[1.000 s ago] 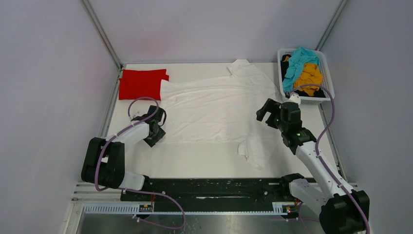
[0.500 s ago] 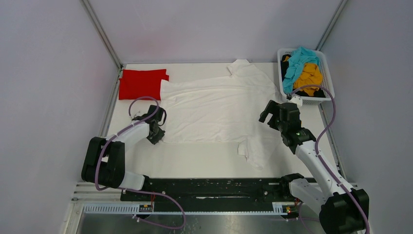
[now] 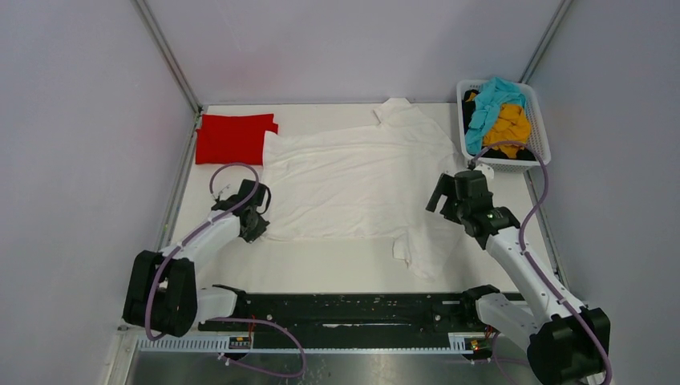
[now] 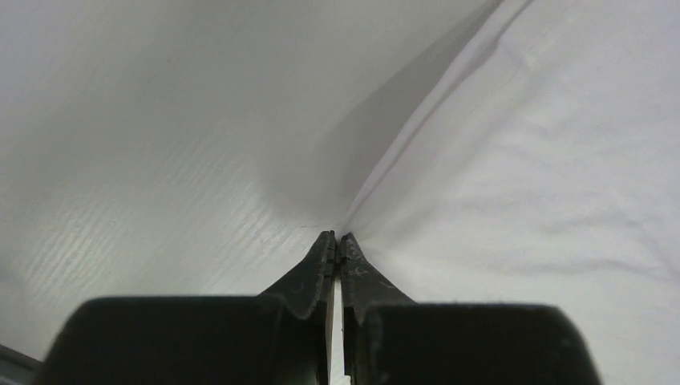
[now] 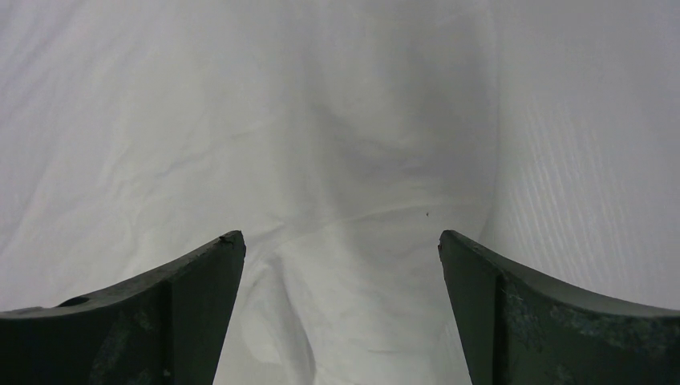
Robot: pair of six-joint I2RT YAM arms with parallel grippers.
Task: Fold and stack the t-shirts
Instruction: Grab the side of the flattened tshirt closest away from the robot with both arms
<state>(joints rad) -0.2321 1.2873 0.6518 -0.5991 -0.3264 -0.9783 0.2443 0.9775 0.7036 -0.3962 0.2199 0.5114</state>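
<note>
A large white t-shirt [image 3: 361, 180] lies spread flat across the middle of the table, one sleeve [image 3: 425, 249] bunched at the near right. My left gripper [image 3: 255, 228] [image 4: 337, 237] is shut on its near left corner, and the hem [image 4: 417, 136] rises in a taut fold to the fingertips. Over the shirt's right side hangs my right gripper [image 3: 447, 196] [image 5: 341, 241], open, with only white cloth [image 5: 321, 160] below it. A folded red t-shirt [image 3: 232, 138] rests at the far left. Teal [image 3: 491, 103], mustard-yellow [image 3: 510, 124] and black [image 3: 470, 103] t-shirts are heaped in the basket.
The white lattice basket [image 3: 539, 132] stands at the far right corner, next to the right arm's cable. Grey walls close in the table on three sides. A black rail [image 3: 345, 309] with both arm bases runs along the near edge.
My left gripper has shut on the white t-shirt's near left corner and its arm has shifted slightly. The right gripper moved a little nearer and lower over the shirt, still open.
</note>
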